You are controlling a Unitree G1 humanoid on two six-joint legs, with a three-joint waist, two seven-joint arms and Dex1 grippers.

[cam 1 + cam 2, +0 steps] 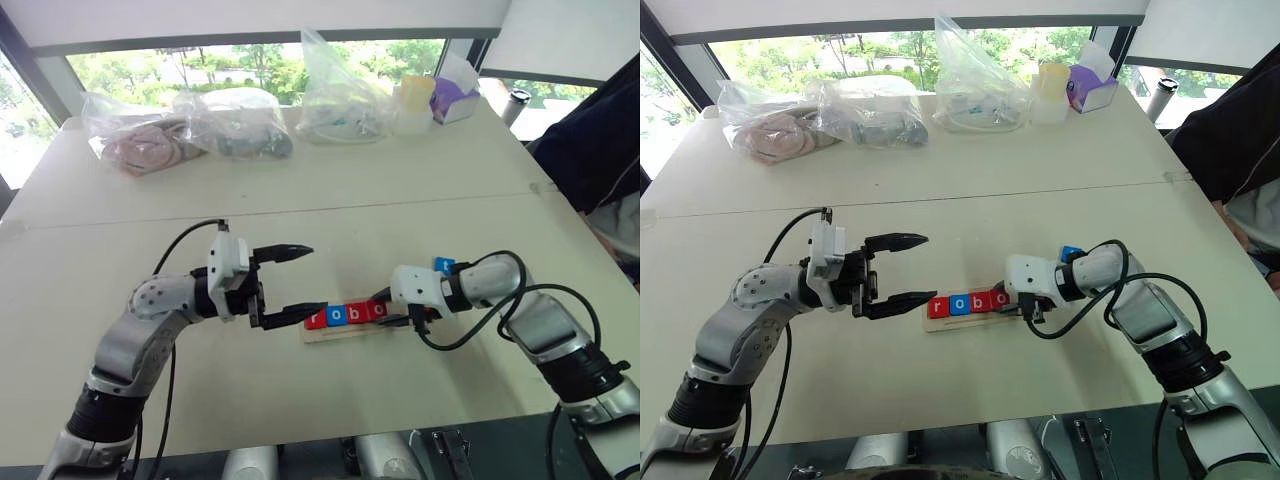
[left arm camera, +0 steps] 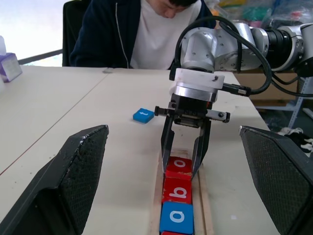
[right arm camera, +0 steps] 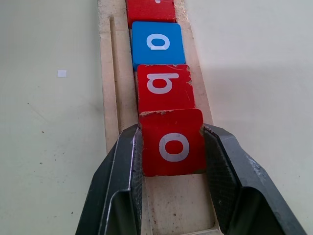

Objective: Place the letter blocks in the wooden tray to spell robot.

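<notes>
Red o block point(image 3: 172, 142) (fourth in tray point(image 3: 109, 98)) clamped by right pincer point(image 3: 171, 161); left pincer point(image 1: 292, 282) wide, empty.

My right gripper point(image 1: 385, 296) covers the tray's point(image 1: 330, 333) right end from the head camera, so I cannot tell there how the fourth block point(image 3: 172, 142) sits; my wrist camera cuts off the first red block point(image 3: 150, 10) at the picture's edge, hiding its letter. The loose blue block point(image 1: 444, 265) behind my right wrist is half hidden from my head and too small in my left wrist view to read its letter. The person point(image 2: 146, 29) across the table is cut off at the picture's edge, and the bags' point(image 1: 190, 125) contents are too blurred to name.
</notes>
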